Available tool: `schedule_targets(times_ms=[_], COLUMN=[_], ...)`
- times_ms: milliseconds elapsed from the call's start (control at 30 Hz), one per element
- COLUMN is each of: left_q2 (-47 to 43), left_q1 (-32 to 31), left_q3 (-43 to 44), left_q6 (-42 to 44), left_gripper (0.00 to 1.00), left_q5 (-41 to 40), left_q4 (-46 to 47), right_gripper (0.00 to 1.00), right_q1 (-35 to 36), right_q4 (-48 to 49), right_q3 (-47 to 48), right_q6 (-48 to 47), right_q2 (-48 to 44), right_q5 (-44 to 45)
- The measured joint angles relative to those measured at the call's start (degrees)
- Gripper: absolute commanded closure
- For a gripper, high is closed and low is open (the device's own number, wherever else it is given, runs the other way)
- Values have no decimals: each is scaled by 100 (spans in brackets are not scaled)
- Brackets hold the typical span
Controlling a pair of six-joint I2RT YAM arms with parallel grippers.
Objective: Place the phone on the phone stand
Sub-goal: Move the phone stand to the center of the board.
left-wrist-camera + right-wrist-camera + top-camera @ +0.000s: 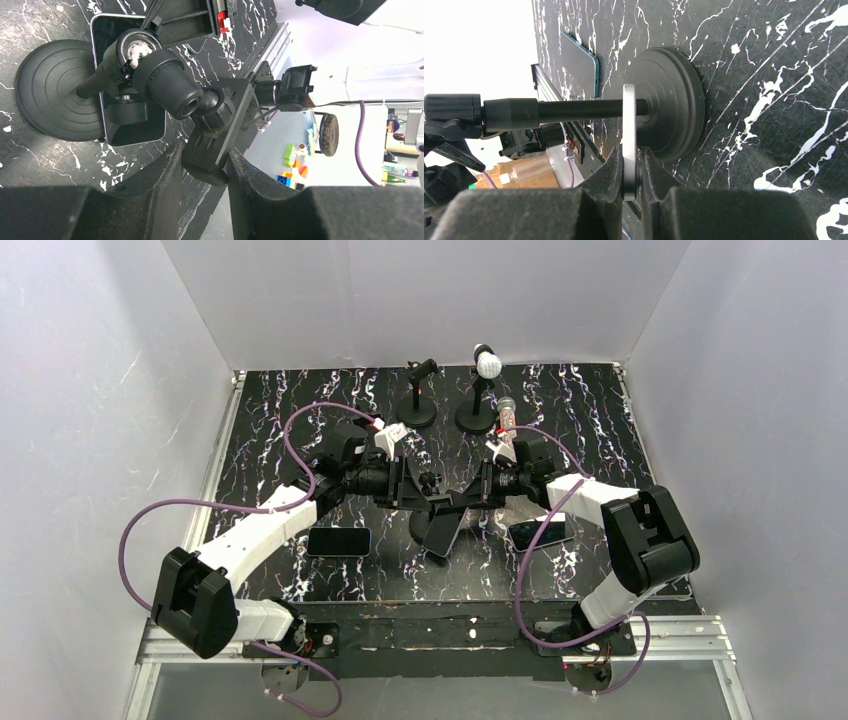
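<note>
The slim silver-edged phone (pixel 629 117) (pinched by right fingers (pixel 605 175)) should be eased squarely into the black stand clamp (pixel 210 150) gripped by left fingers (pixel 161 172).

The left arm (pixel 262 528) and right arm (pixel 598 496) both stretch forward and inward, the left gripper well up, the right one fairly low. The left gripper (pixel 420 490) and right gripper (pixel 468 496) face each other, with a clear gap between them. The right fingers (pixel 608 172) pinch tight on the phone (pixel 629 137) along its thin edge. The left fingers (pixel 162 172) seem closed around the clamp head of the phone stand (pixel 212 150), though the overhead view is cluttered there.
</note>
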Motion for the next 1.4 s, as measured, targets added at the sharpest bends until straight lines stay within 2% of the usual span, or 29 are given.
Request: schedule_targets(times_ms=[900,1400], left_q2=[2,2], left_q1=[2,157], left_q3=[79,63], left_q6=[-605,-1263], left_gripper=[100,100], left_q5=[35,229], left_q4=[-249,17], right_gripper=[99,99], right_q1=[81,85], right_q4=[-7,-103], right_q3=[2,13], right_q6=[-103,-166], right_q2=[210,223], right_q5=[83,39])
